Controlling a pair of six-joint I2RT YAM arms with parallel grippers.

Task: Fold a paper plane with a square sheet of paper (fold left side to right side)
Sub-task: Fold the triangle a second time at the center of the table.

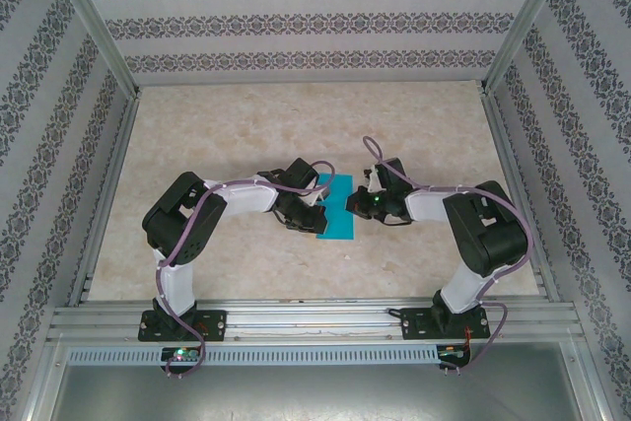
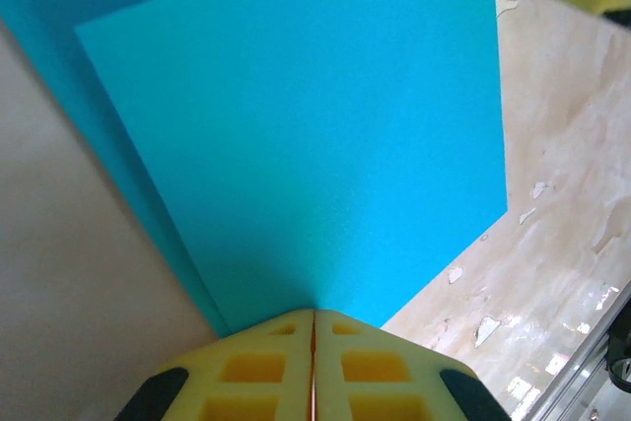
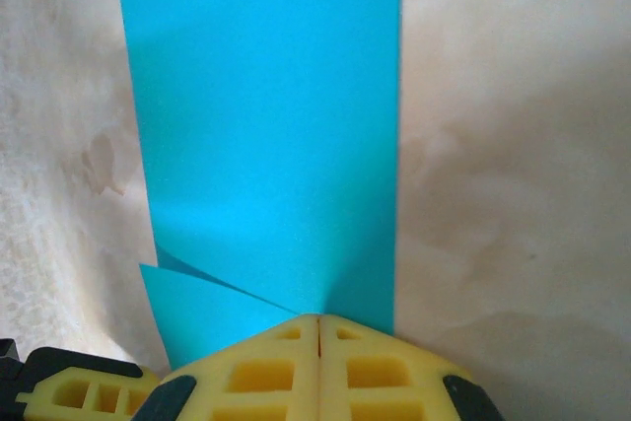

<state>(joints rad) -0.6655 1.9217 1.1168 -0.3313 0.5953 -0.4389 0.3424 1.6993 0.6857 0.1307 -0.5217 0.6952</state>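
The square sheet of paper [image 1: 335,212] lies mid-table, teal-blue and folded over itself into a narrow upright strip. My left gripper [image 1: 315,210] is at its left edge and my right gripper [image 1: 355,204] at its right edge. In the left wrist view the yellow fingertips [image 2: 314,312] are shut, with the raised top layer of the paper [image 2: 315,135] running into them. In the right wrist view the right gripper [image 3: 318,317] is shut with its tips against the near end of the paper [image 3: 266,125]. The top layer [image 3: 197,313] pokes out at the left there.
The marbled beige tabletop [image 1: 246,135] spreads around the paper. Patterned walls and metal frame rails [image 1: 108,194] bound it on three sides. A slotted rail [image 1: 315,317] runs along the near edge by the arm bases.
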